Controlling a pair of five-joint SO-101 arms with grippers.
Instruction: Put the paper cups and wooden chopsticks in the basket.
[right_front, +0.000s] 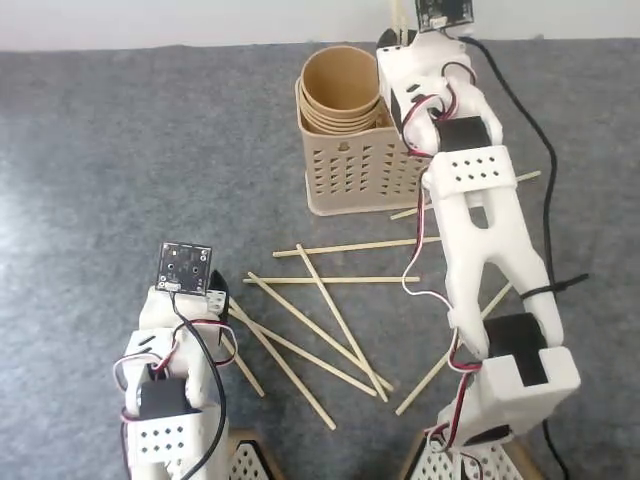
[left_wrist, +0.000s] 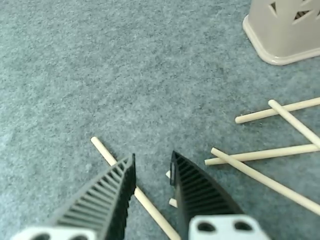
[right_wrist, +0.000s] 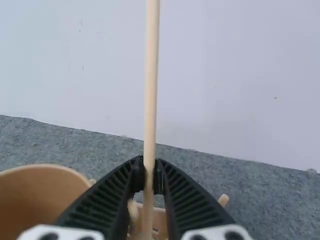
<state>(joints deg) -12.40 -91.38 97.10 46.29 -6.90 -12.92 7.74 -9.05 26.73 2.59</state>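
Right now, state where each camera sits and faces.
High view: overhead, looking down on table, basket, left arm, right arm.
Left wrist view: on left arm, facing table; left gripper open above a lying chopstick.
Right wrist view: on right arm, facing the wall; right gripper shut on an upright chopstick.
Shared: basket, in high and left wrist views.

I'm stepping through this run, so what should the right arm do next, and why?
Probably open the right gripper and let the chopstick drop: it is clamped upright over the basket, beside the stacked paper cups, so releasing should land it inside.
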